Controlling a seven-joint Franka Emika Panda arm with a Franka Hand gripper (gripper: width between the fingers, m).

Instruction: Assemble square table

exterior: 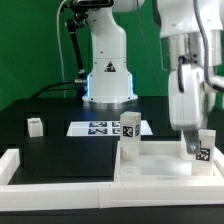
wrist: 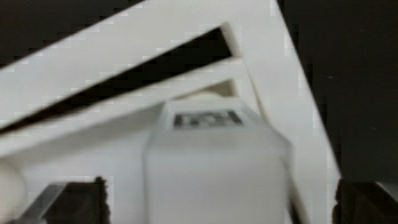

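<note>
White glossy arm (exterior: pixel 185 60), rounded base with blue glow, black cables, dark tool (wrist: pixel 210 205) fingertips (wrist: pixel 71 203)

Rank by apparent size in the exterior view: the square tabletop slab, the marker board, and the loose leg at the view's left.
1. Square tabletop slab, largest, though nearest the camera.
2. Marker board, clearly smaller in view but farther back.
3. Loose leg, smallest by far.

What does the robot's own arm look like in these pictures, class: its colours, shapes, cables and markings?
The arm is glossy white with rounded, tubular segments and dark bands at the joints. Its cone-shaped white base carries a small black triangular marking above a glowing blue ring. A thin black cable hangs beside the base. In the wrist view, the fingers appear as dark, blurred tips.
</note>
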